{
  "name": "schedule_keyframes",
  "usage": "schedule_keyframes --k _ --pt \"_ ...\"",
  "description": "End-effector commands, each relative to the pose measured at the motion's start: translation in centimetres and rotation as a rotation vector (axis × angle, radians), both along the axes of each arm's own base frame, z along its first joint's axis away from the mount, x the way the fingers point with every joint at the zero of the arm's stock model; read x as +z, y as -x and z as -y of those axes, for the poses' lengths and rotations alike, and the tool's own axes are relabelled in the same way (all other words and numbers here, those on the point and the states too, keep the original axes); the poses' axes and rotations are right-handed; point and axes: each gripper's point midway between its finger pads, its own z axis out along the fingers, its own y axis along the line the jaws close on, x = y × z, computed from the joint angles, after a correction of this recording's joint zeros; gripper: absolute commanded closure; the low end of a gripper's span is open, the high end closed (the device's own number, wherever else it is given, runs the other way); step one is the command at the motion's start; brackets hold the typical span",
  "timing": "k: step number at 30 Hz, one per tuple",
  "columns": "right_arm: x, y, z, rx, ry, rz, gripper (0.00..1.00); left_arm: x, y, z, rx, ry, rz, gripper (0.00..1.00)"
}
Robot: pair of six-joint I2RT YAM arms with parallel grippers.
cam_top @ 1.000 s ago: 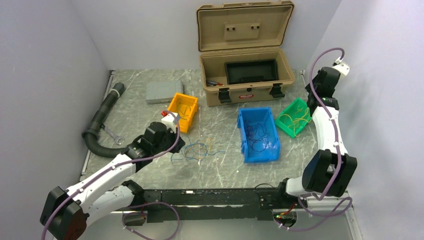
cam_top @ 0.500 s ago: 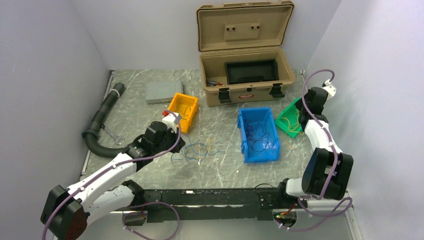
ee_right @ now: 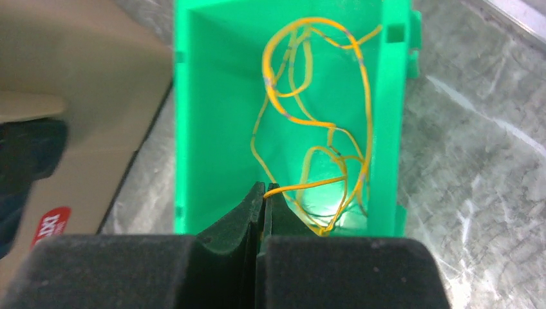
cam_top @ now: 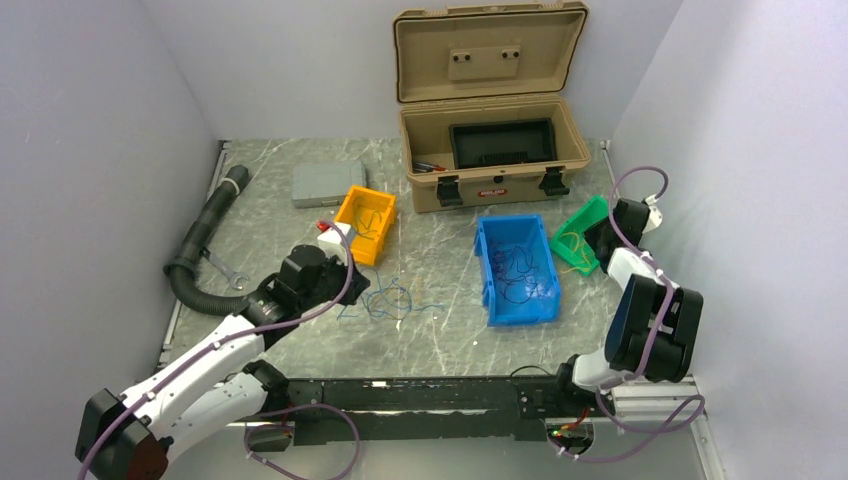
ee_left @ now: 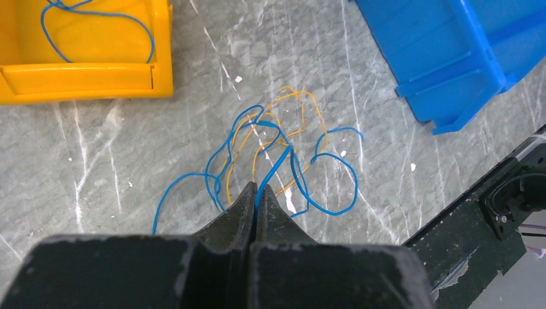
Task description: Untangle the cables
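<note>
our left pincer [ee_left: 256, 191] clamped on the cables [ee_left: 277, 154], tangled on the bench [ee_left: 96, 161] left of the blue bin [ee_left: 451, 51], our right pincer [ee_right: 264, 191] clamped on a yellow wire [ee_right: 302, 119] in the green bin [ee_right: 212, 96] right of it

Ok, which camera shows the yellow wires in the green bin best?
The right wrist view: it looks straight into the green bin, yellow wires in the middle of the frame, one strand pinched in the right gripper. The top view shows only a tiny tangle. The left wrist view misses that bin.
</note>
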Motion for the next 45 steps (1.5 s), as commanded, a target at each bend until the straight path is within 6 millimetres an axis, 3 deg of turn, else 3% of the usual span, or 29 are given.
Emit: schedule_keyframes --k 1,5,13,14,15,16,18,22,29,32,36,40,45 --pt "-1.2 -0.8 1.1 -0.041 -0.045 0.005 1.00 0.8 0.4 0.2 -0.008 0.043 0.021 1.00" --pt "-1.4 -1.3 1.1 -0.020 -0.074 -0.017 1.00 0.7 0.5 0.2 -0.009 0.043 0.021 1.00" --pt "3.2 -0.6 2.7 -0.067 0.014 -0.026 0.90 1.3 0.4 0.3 -0.022 0.032 0.041 1.00" --pt "3.7 -0.6 2.7 -0.068 0.019 -0.030 0.79 1.4 0.4 0.3 -0.026 0.031 0.042 1.00" --pt "4.1 -0.4 2.8 -0.071 0.021 -0.039 0.61 1.3 0.4 0.4 -0.029 0.030 0.041 1.00" --pt "4.7 -0.2 2.7 -0.070 0.026 -0.034 0.51 1.5 0.4 0.4 -0.032 0.032 0.044 1.00" --pt "5.7 0.3 2.8 -0.083 0.039 -0.022 0.45 1.6 0.3 0.4 -0.034 0.029 0.046 1.00" --pt "7.5 1.4 2.3 -0.072 0.056 0.004 0.41 2.0 0.5 0.4 -0.037 0.028 0.052 1.00" --pt "9.2 4.7 0.5 -0.049 0.039 0.021 0.18 2.2 0.9 0.2 -0.039 0.042 0.063 1.00" --pt "8.8 6.2 -0.9 -0.055 -0.019 0.030 0.09 2.3 1.0 0.3 -0.048 0.047 0.064 1.00" --pt "7.2 7.8 -2.9 -0.037 -0.110 0.016 0.08 2.3 1.2 0.4 -0.057 0.049 0.067 1.00" --pt "5.1 8.9 -4.2 -0.021 -0.168 -0.006 0.17 2.4 1.3 0.4 -0.061 0.048 0.074 1.00" --pt "2.5 8.9 -5.0 0.018 -0.206 -0.031 0.26 2.5 1.3 0.3 -0.064 0.049 0.078 1.00"
